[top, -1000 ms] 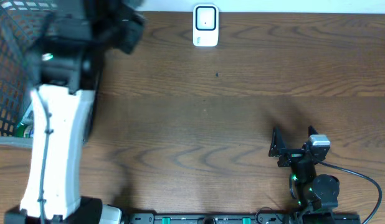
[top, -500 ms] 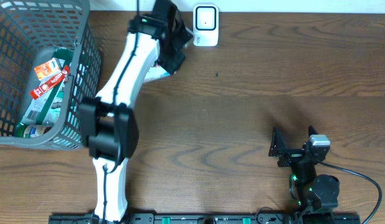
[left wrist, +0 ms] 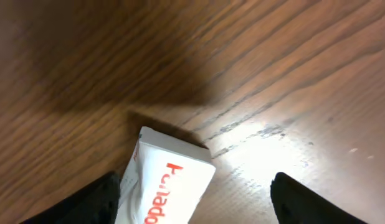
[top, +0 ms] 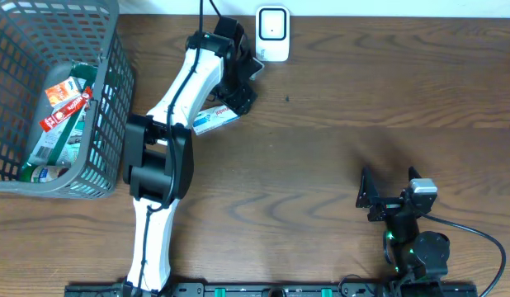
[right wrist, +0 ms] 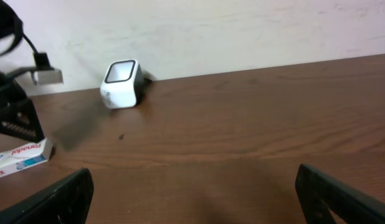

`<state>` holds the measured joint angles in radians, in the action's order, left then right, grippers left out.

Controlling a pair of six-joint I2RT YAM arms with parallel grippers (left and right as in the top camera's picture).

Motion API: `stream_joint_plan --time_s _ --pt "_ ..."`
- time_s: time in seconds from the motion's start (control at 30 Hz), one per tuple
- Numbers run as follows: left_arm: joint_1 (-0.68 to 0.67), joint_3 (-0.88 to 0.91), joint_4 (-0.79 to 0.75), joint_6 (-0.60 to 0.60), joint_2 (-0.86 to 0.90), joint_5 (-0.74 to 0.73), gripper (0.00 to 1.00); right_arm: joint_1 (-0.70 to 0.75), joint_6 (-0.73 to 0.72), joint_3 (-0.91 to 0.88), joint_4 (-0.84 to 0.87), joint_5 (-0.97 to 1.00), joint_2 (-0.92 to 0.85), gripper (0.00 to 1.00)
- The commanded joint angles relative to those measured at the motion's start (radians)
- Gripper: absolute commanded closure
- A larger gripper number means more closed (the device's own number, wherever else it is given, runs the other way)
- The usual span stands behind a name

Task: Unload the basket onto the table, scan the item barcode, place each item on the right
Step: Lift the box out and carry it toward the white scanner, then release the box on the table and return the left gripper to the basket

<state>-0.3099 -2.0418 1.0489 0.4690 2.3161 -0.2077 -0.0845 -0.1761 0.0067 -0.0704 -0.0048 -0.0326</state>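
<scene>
Brown wood-grain table (top: 362, 99), pale wall behind. Item: white carton (top: 212, 121) with red lettering, lying flat on the wood, near the white scanner (top: 272, 33) but apart from it. Left gripper (top: 238, 99): fingers spread wider than the carton, over its end, not clamping it. Right gripper (top: 389, 186): spread wide, nothing between, at the near edge. Grey wire basket (top: 115, 99), far left, holds packets.
</scene>
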Motion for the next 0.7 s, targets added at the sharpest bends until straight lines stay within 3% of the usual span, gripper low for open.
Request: stream_joint_plan --time_s 0.0,0.2,0.33,0.53,0.67 --pt "0.001 -0.018 0.005 0.002 -0.212 0.044 0.19 0.005 -0.01 -0.001 -0.004 -0.004 0.002 0.01" --pt "0.034 -0.019 -0.068 0.029 -0.61 0.237 0.09 0.005 -0.01 -0.001 -0.005 -0.004 0.002 0.01" --pt "0.191 -0.019 -0.082 0.038 -0.782 0.246 0.07 0.005 -0.01 -0.001 -0.005 -0.004 0.002 0.01" --pt "0.52 -0.015 -0.054 0.034 -0.792 0.221 0.07 0.005 -0.01 -0.001 -0.005 -0.004 0.002 0.01" --pt "0.644 -0.006 -0.035 0.034 -0.706 0.131 0.07 0.005 -0.01 -0.001 -0.005 -0.004 0.002 0.01"
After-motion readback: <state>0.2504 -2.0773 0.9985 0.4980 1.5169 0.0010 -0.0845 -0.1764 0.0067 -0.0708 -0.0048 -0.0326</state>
